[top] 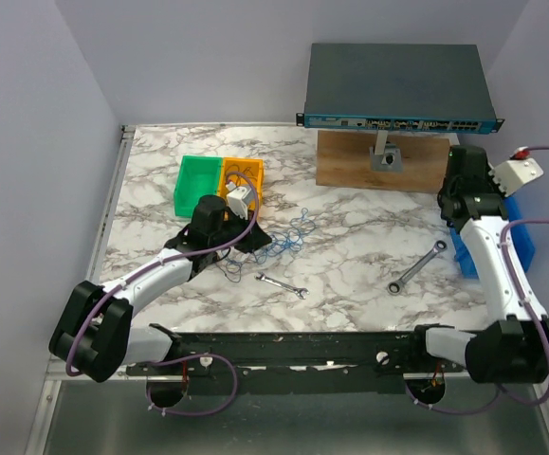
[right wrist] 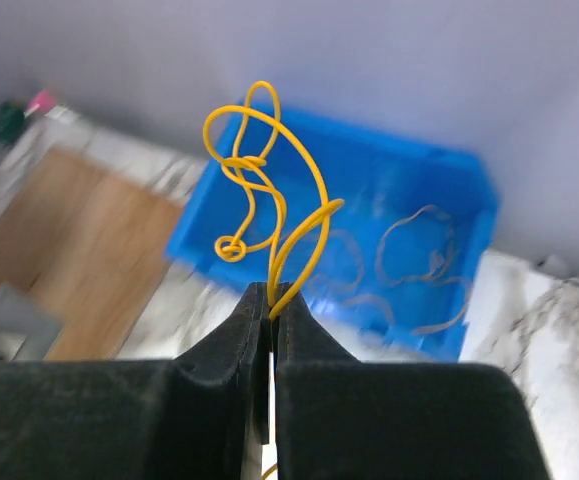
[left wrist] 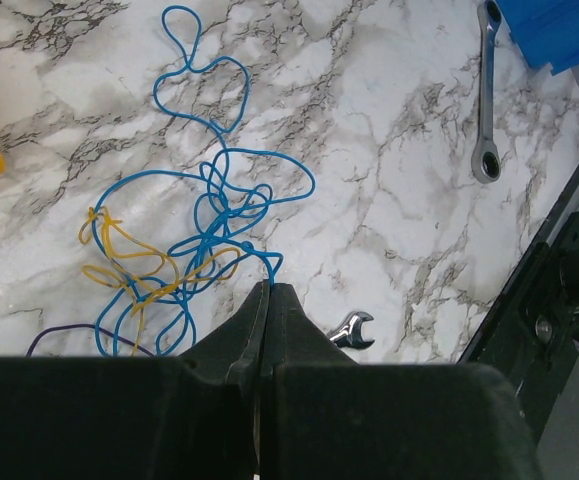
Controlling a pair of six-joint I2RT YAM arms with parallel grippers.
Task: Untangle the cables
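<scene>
Judging by how things lie, the untangling is partly done. The right gripper (right wrist: 271, 295) is pinched closed on a single yellow cable (right wrist: 252, 161), which curls up from the fingertips with a small knot of its own. It hangs free of everything else, above the blue bin (right wrist: 459, 175) at the table's 3 o'clock edge. A few pale loops (right wrist: 424, 212) lie inside that bin (their colour is too blurred to name), so some strands seem to be sorted.

The main tangle (left wrist: 204, 240) lies on the marble table (left wrist: 389, 180) toward 9 o'clock from its middle, just at 4 o'clock from the orange bin (top: 241, 180). It is mostly blue cable, with yellow strands (left wrist: 129, 265) woven through its 8 o'clock side and a dark strand (left wrist: 54, 338) trailing out at about 7 o'clock. The left gripper (left wrist: 266, 290) is clamped shut on one blue cable (left wrist: 269, 262) at the tangle's 8 o'clock edge.

What is left, as I read it, is the larger share: the held yellow cable is not yet dropped, and the blue, yellow and dark strands remain looped through one another. Two wrenches, the small one (left wrist: 354, 330) and the ratcheting one (left wrist: 487, 90), lie apart from the cables.
</scene>
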